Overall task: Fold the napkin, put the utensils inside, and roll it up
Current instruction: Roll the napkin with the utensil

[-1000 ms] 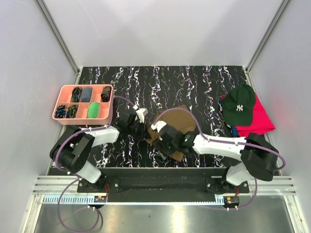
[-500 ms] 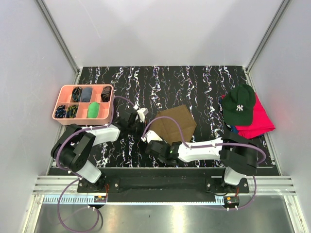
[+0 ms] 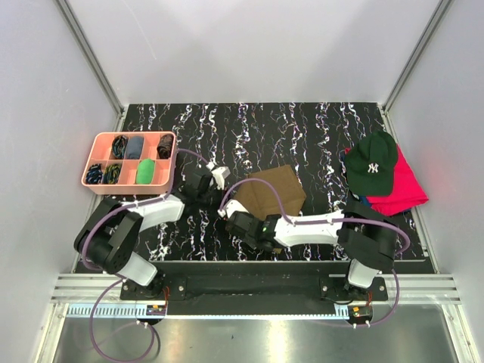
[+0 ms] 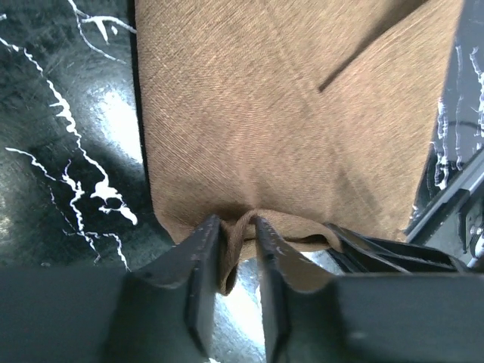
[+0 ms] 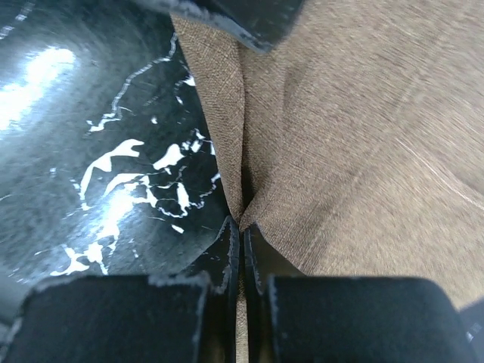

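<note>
The olive-brown napkin [image 3: 276, 189] lies flat on the black marbled table, right of the left gripper [image 3: 218, 183]. In the left wrist view, the napkin [image 4: 287, 113] fills the upper middle of the frame. A small raised fold of its near edge stands between the slightly parted jaws of the left gripper [image 4: 238, 231], loose on one side. The right gripper [image 3: 231, 216] is at the napkin's near-left edge. In its wrist view the right gripper [image 5: 240, 231] is shut, pinching the napkin [image 5: 355, 136] at a creased edge. The utensils are out of view.
A pink compartment tray [image 3: 89, 165] holding small items stands at the left. A dark green cap [image 3: 372, 162] rests on a red cloth [image 3: 407, 190] at the right. The left gripper's fingers [image 5: 227, 15] show at the top of the right wrist view.
The right arm came down at the napkin's near-left edge, and its gripper closed on the cloth there. The left gripper's jaws have parted slightly round the fold they held.
</note>
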`<state>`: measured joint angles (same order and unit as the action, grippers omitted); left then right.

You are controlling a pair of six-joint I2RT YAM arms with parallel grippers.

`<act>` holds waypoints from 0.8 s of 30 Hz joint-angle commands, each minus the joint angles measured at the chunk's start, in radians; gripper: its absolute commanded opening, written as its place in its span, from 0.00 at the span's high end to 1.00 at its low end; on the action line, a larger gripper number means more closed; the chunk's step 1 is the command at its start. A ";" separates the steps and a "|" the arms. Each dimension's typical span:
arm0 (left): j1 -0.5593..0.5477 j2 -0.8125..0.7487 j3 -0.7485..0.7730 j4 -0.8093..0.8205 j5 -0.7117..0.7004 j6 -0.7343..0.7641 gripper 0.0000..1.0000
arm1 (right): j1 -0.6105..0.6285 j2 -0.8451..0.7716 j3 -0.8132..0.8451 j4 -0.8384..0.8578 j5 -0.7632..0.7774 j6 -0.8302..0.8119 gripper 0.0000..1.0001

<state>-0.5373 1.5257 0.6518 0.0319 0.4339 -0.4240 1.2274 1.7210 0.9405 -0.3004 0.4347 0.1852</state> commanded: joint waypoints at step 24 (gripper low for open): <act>0.010 -0.582 -0.348 0.115 -0.093 -0.045 0.23 | -0.516 0.005 -0.049 0.201 -1.335 0.068 1.00</act>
<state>-0.5289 0.9859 0.3271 0.0368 0.3267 -0.4706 0.7597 1.6691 0.8547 -0.1581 -0.6632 0.2295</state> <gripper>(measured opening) 0.758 0.012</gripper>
